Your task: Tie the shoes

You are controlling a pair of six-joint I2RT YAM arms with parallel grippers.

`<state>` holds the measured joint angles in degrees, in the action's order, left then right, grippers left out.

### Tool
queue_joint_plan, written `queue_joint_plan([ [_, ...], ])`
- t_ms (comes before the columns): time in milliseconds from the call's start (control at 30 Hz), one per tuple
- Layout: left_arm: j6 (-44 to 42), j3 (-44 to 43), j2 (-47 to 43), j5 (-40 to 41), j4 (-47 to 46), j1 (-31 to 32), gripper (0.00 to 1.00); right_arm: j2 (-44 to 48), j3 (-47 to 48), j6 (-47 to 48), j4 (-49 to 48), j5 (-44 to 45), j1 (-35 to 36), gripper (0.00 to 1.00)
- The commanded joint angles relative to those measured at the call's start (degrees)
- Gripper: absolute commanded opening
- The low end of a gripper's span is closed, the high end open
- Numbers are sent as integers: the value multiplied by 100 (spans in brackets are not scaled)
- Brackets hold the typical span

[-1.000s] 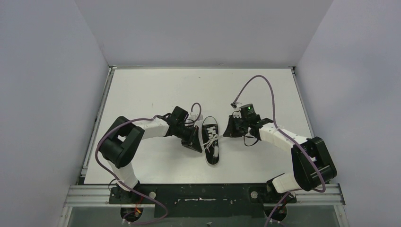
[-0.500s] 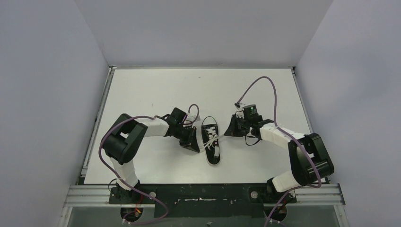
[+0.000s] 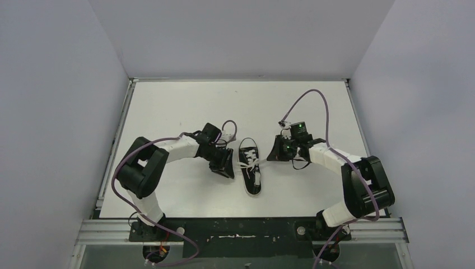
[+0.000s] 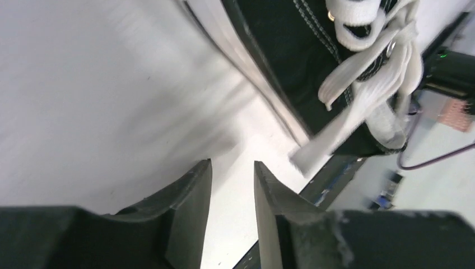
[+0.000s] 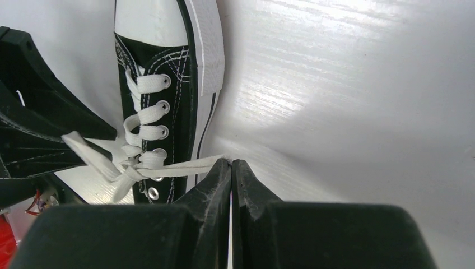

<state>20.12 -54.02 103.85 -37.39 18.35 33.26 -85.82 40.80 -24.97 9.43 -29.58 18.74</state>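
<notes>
Black canvas low-top sneaker, white sole and toe cap, lies centred on the white table between your grippers. Your right gripper is clamped on one white lace end; the left gripper is slightly parted, empty.

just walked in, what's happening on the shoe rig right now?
Two arms are working on one black sneaker lying on the table between them. The right gripper is shut on a white lace end that runs fairly straight back to the eyelets. The left gripper is open with nothing between its fingers; the other lace end lies loose just beyond it. No finished bow is visible.
</notes>
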Motion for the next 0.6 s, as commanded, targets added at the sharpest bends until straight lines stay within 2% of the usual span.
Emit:
queue_joint_plan([
  [0, -465, -361, -743, 937, 1134, -62, 36, 189, 486, 240, 543, -135, -116, 9],
  [133, -666, -621, -1030, 1071, 1534, -52, 43, 626, 631, 326, 1074, -74, -117, 36],
  [267, -365, -657, -1367, 775, 1262, 58, 47, 887, 679, 342, 1307, -100, -128, 55],
  [433, 565, -675, -1452, 159, 84, 466, 52, 886, 603, 164, 1236, -145, -128, 60],
  [567, 864, -905, -951, 11, -184, 739, 51, 962, 504, -9, 1078, -112, -125, 61],
])
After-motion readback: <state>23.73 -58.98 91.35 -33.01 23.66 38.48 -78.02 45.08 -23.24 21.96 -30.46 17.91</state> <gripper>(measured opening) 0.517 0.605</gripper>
